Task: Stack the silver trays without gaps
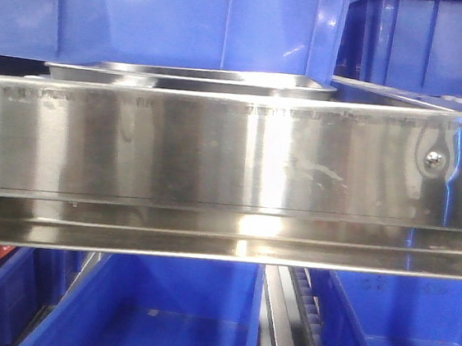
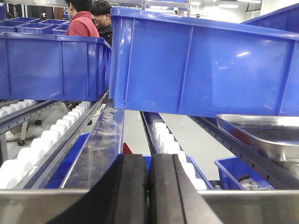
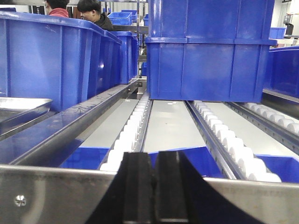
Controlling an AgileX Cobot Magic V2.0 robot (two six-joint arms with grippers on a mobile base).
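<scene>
- My left pincer (image 2: 148, 186) had its two black pads pressed together with nothing between them. The steel rail (image 2: 42, 205) ran across just beyond them.
- To its left a row of white rollers (image 2: 42, 140) ran away from me. Past them stood a blue bin (image 2: 51, 65), and two people (image 2: 88, 16) showed behind it.
- A large blue bin (image 2: 201, 65) filled the upper right of that wrist view.
- The silver tray (image 2: 261, 135) lay to the right of my left pincer, low under the large blue bin's bottom edge. It was well apart from my pads.
- From the front camera, only the tray's flared rim showed over the rail's top edge, left of the middle, with blue plastic behind it. A round screw (image 1: 435, 159) sat near the rail's right end.
- My right pincer (image 3: 154, 186) was also pressed together and held nothing.
- In its view the tray lay at the far left, beside a blue wall. Stacked bins (image 3: 210, 60) stood ahead across the roller lane.
</scene>
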